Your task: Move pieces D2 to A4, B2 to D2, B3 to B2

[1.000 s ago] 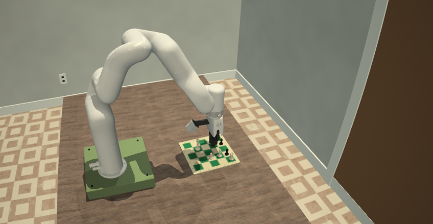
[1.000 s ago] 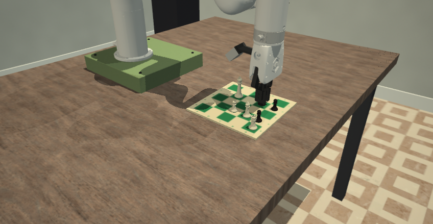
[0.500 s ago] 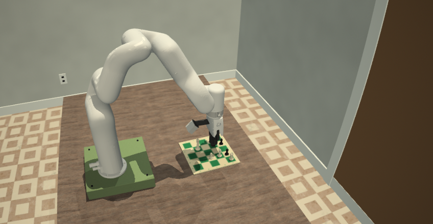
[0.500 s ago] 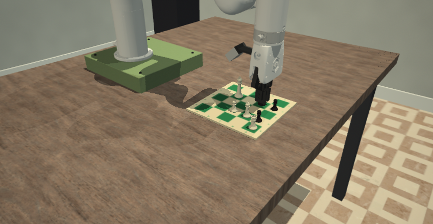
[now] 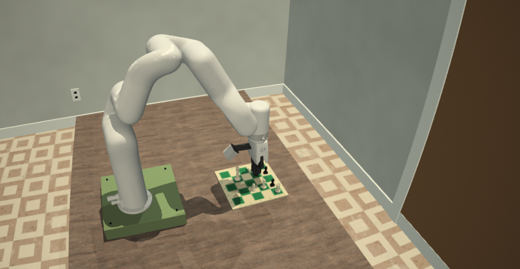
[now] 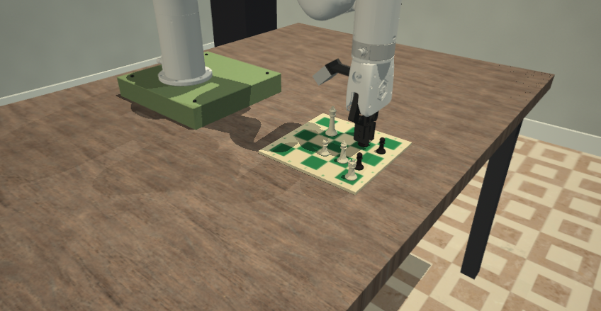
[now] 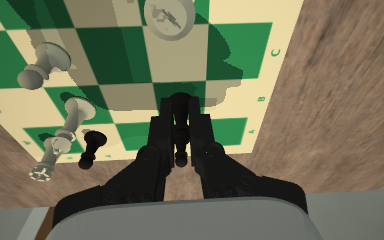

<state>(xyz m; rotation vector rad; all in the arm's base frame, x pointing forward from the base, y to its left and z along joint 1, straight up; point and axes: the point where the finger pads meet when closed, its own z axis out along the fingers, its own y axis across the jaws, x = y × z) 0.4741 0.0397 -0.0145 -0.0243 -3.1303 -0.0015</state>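
Observation:
The small green and cream chessboard [image 6: 335,150] lies on the wooden table. My gripper [image 6: 363,132] stands upright over the board's far right part and is shut on a slim black piece [image 7: 180,130]. In the wrist view the piece's base is over row B, in the second column in from the lettered edge. I cannot tell whether the base touches the board. Two black pawns [image 6: 380,145] [image 6: 359,161] stand to the right of and in front of the gripper. A tall white piece [image 6: 332,121] stands to its left. Three more white pieces [image 6: 324,146] [image 6: 342,151] [image 6: 351,168] stand nearer the front.
The arm's green base [image 6: 198,87] sits on the table to the left of the board. The table's right edge [image 6: 485,173] runs to the right of the board. In the wrist view a white piece [image 7: 169,17] stands just ahead of the fingers, and a black pawn [image 7: 90,148] is at their left.

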